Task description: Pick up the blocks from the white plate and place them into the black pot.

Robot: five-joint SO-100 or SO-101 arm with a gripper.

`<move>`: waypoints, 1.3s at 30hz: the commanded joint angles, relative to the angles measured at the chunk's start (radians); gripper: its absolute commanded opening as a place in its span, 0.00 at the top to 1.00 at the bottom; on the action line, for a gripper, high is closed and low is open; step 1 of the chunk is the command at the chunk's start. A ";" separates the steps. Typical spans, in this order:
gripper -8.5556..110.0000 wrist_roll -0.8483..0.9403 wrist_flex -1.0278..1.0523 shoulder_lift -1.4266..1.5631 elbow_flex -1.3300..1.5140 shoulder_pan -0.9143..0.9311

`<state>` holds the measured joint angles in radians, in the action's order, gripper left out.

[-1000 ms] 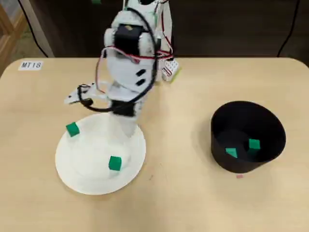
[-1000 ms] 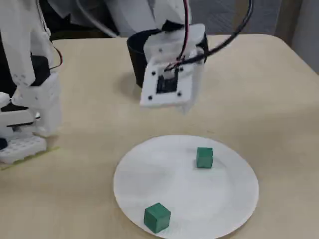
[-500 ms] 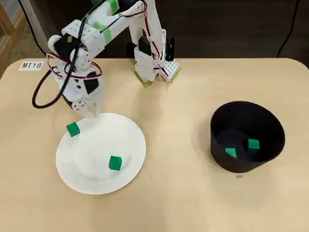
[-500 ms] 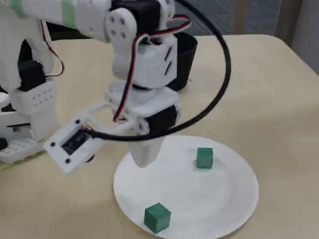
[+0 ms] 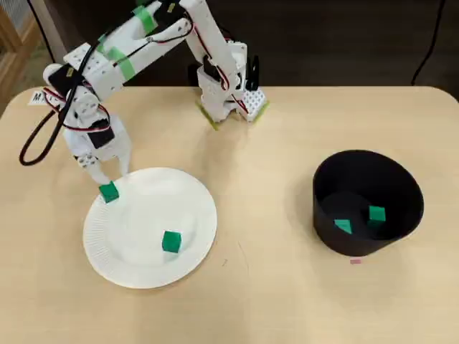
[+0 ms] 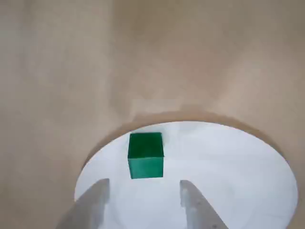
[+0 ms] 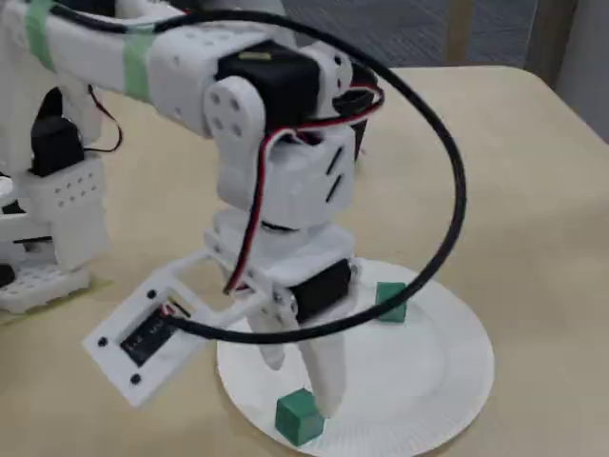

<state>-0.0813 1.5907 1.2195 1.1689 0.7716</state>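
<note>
The white two-finger pincer [image 6: 143, 202] hangs with its jaws parted and empty over the edge of the large round white plate [image 5: 143, 251]. One small bright green cube [image 6: 146, 155] lies on the plate near its rim, just beyond the fingertips, centred on their gap, not touching either.
</note>
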 commanded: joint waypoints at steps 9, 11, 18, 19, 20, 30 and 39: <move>0.65 0.058 0.002 -0.043 -0.064 -0.006; 0.65 0.083 -0.011 -0.067 -0.083 -0.009; 0.66 0.137 -0.054 -0.104 -0.109 -0.025; 0.66 0.138 -0.058 -0.106 -0.109 -0.028; 0.66 0.140 -0.058 -0.107 -0.109 -0.029; 0.67 0.147 -0.060 -0.141 -0.109 -0.032; 0.72 0.147 -0.072 -0.169 -0.123 -0.028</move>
<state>0.0598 1.5217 1.0446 1.1045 0.7486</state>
